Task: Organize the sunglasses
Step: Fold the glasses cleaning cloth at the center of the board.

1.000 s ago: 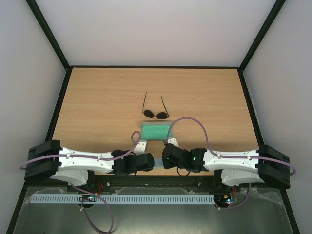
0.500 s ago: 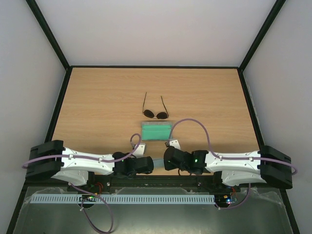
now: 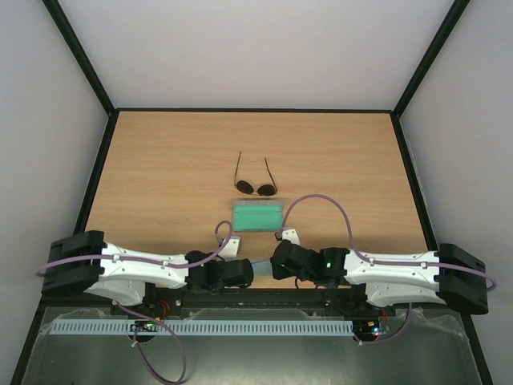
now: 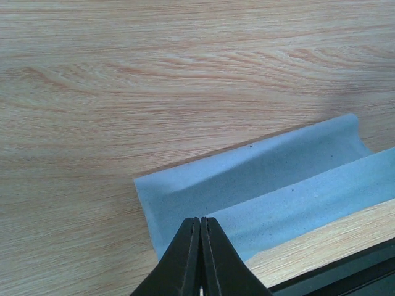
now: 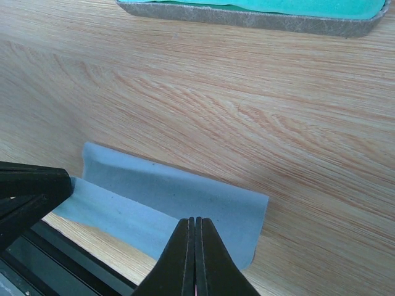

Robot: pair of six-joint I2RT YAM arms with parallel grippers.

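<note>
The sunglasses [image 3: 255, 188], with round dark lenses and thin black arms open toward the back, lie on the table beyond the case. My left gripper [image 3: 245, 269] and right gripper [image 3: 277, 261] sit at the near edge, facing each other. Between them is the light blue cloth [image 3: 260, 265]. In the left wrist view my left gripper [image 4: 200, 219] is shut on a folded-over edge of the cloth [image 4: 278, 172]. In the right wrist view my right gripper [image 5: 195, 219] is shut on the cloth's [image 5: 173, 197] other end. The sunglasses are out of both wrist views.
The grey case [image 3: 257, 216] lies open between the sunglasses and the grippers, teal inside up; its rim shows in the right wrist view [image 5: 247, 17]. The table's black front edge [image 4: 345, 274] runs just in front of the cloth. Side walls enclose the wooden table [image 3: 160, 160].
Both grippers have drawn back toward the near edge with the cloth, the right arm more. The cloth now lies folded over between them. Sunglasses and case have not moved.
</note>
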